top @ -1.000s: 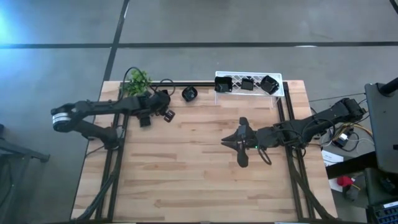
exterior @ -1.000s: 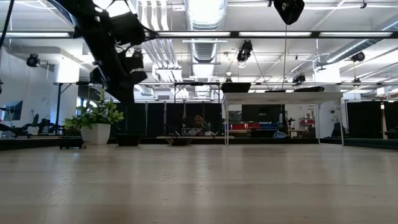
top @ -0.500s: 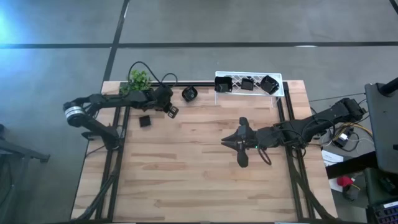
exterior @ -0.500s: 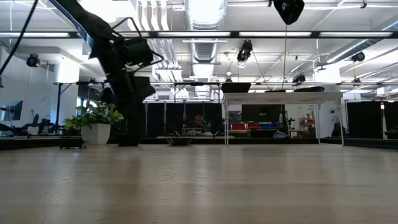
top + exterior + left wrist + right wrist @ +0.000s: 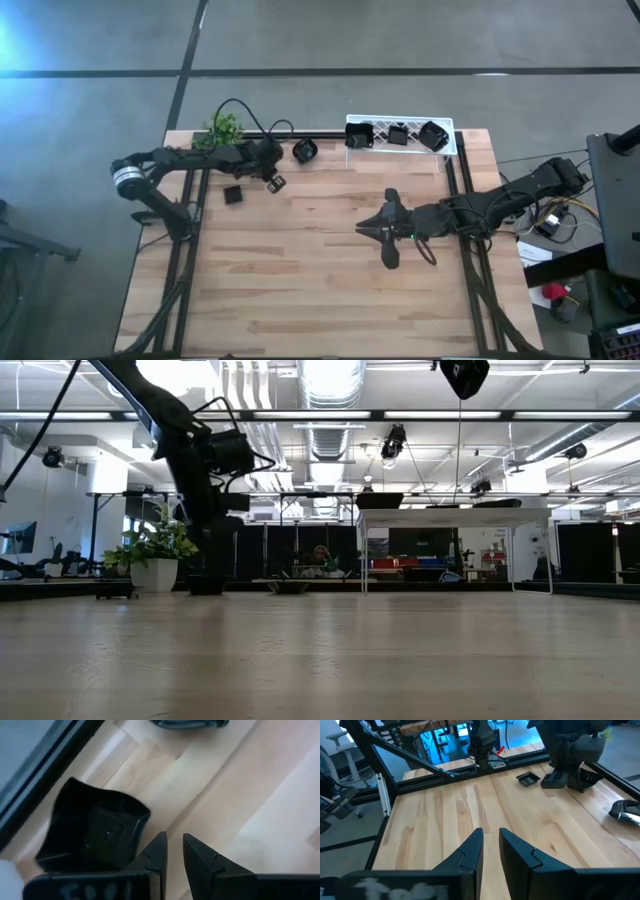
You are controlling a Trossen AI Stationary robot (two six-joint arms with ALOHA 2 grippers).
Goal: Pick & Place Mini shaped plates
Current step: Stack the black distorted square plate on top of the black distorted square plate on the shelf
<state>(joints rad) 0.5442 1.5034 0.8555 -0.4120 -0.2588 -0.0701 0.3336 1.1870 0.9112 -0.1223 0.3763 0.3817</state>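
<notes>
Three small black plates lie on the wooden table: one (image 5: 232,195) near the left rail, one (image 5: 304,150) by the far edge and one beneath my left arm. Three more stand in the white lattice rack (image 5: 452,140) at the far right. My left gripper (image 5: 272,182) is between two of the loose plates, low over the table, part open and empty. In the left wrist view its fingers (image 5: 174,851) are close beside an angular black plate (image 5: 95,832) without touching it. My right gripper (image 5: 362,230) waits nearly closed and empty over the table's middle right.
A small green plant (image 5: 222,128) stands at the far left corner, with a looping cable beside it. Dark frame rails run along the table's left (image 5: 198,200), right and far sides. Bare wood lies between the two arms and toward the near edge.
My left arm has swung toward the table's far edge and its gripper has gone a little to the right, away from the small plate near the left rail. That plate now lies uncovered and has stayed where it was.
</notes>
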